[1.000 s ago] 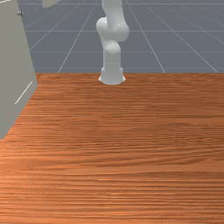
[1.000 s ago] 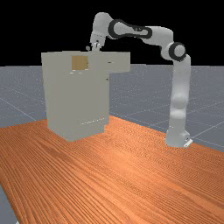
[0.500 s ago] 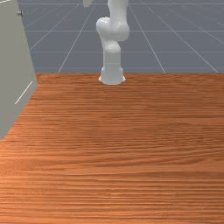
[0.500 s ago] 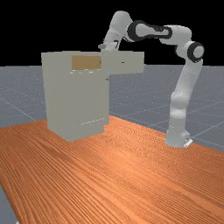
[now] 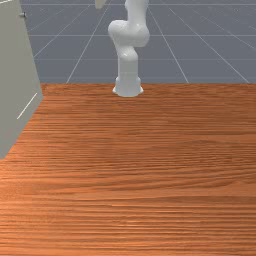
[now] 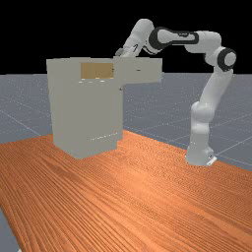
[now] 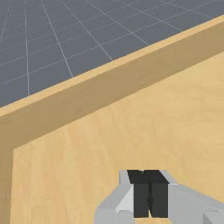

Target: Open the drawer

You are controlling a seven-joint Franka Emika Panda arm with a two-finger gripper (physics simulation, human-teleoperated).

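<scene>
Drawer (image 6: 145, 75) open, in far view partly hiding hand (image 6: 129, 51)

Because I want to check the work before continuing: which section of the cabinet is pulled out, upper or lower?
The upper one, the drawer: it juts toward the far view's right; the lower section does not.

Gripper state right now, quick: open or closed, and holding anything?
Gripper: closed, fingers together, holding nothing, over the inside of the open drawer.
</scene>
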